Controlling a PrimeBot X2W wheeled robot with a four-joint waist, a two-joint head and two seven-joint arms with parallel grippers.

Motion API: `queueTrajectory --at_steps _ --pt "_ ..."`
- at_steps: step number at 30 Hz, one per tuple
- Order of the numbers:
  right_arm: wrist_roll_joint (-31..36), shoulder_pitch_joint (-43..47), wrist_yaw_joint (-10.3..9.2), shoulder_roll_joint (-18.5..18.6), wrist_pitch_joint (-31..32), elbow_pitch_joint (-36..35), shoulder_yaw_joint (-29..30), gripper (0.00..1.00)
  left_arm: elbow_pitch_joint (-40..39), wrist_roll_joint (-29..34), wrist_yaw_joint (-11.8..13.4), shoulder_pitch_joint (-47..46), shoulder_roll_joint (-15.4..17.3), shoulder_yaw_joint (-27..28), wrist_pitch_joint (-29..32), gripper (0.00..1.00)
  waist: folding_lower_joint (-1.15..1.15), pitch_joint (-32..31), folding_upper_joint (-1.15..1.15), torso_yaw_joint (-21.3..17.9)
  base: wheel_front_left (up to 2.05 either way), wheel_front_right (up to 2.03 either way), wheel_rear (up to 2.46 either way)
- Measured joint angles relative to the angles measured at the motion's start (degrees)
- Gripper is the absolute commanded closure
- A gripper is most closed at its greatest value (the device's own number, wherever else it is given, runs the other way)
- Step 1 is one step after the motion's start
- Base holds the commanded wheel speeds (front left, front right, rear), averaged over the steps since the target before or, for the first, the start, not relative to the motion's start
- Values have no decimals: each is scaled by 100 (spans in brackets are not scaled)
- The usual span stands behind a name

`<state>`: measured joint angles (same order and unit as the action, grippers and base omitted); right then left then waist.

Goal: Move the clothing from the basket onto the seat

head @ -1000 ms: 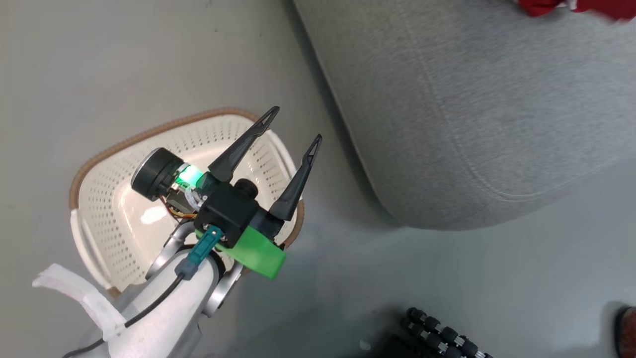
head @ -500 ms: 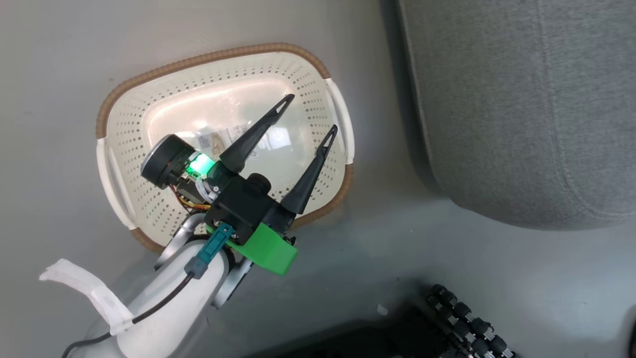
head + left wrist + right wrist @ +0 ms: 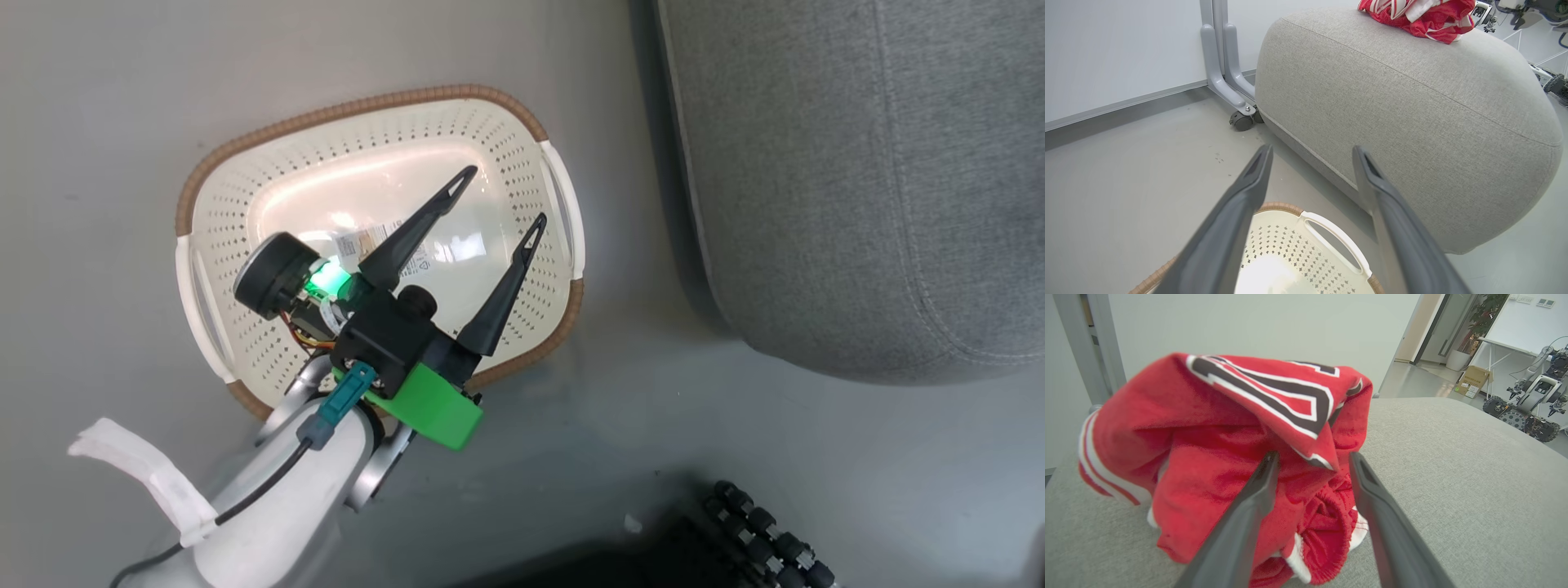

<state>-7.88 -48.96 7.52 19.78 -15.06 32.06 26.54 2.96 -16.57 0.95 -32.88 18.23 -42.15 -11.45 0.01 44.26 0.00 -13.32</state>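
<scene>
The cream perforated basket (image 3: 245, 204) stands on the grey floor; its glossy bottom shows a sticker and glare. My left gripper (image 3: 504, 196) hovers above it, open, holding nothing; in the left wrist view the left gripper (image 3: 1312, 150) points over the basket's handle (image 3: 1331, 241) toward the grey seat (image 3: 1412, 102). The red clothing (image 3: 1421, 16) lies heaped on top of that seat. My right gripper (image 3: 1313, 455) is open right at the clothing (image 3: 1208, 457), a crumpled pile whose jersey numerals (image 3: 1274, 392) face up, resting on the seat (image 3: 1453, 477).
The seat (image 3: 857, 163) rises just right of the basket with a narrow floor strip between. A dark wheeled base (image 3: 759, 539) sits at the bottom edge. A grey frame leg on a caster (image 3: 1241, 120) stands behind the seat. Other robots (image 3: 1531, 408) and a cardboard box (image 3: 1472, 381) are farther off.
The head camera has swung, so the whole basket has come into the picture and the red clothing has left its top edge. The left gripper stays open over the basket.
</scene>
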Motion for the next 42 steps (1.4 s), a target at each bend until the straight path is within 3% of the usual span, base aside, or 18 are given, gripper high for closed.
queueTrajectory --at_steps 5,12,16,21,28,35,42 --pt "102 574 0 -155 0 -263 -47 0 289 -136 -44 108 -215 -32 -181 0 -1 -329 0 -5 0 0 0" --pt "-211 1975 0 -542 1 -1177 -662 0 896 -544 5 617 -632 311 -334 0 -1 -1063 0 100 0 0 0" --pt "-392 2782 0 -836 1 -1604 -1188 0 915 -719 62 1051 -937 929 -360 0 -1 -1558 0 237 0 0 0" --pt "-546 3451 0 -1148 1 -2016 -2234 0 1002 -751 -52 1763 -1207 1794 -367 0 -1 -2211 0 468 0 0 0" --pt "-624 4050 0 -1366 0 -2269 -3355 0 638 -385 -190 2691 -1456 2916 -367 0 -1 -3132 0 814 0 0 0" --pt "-543 4446 0 -1455 1 -2624 -3516 0 -44 -159 -275 3432 -1529 3598 -368 0 -2 -3990 0 1127 0 0 0" --pt "-419 4838 0 -1513 0 -2639 -3428 0 -114 151 -458 3935 -1534 3586 -369 0 -2 -4618 0 1336 0 0 0"
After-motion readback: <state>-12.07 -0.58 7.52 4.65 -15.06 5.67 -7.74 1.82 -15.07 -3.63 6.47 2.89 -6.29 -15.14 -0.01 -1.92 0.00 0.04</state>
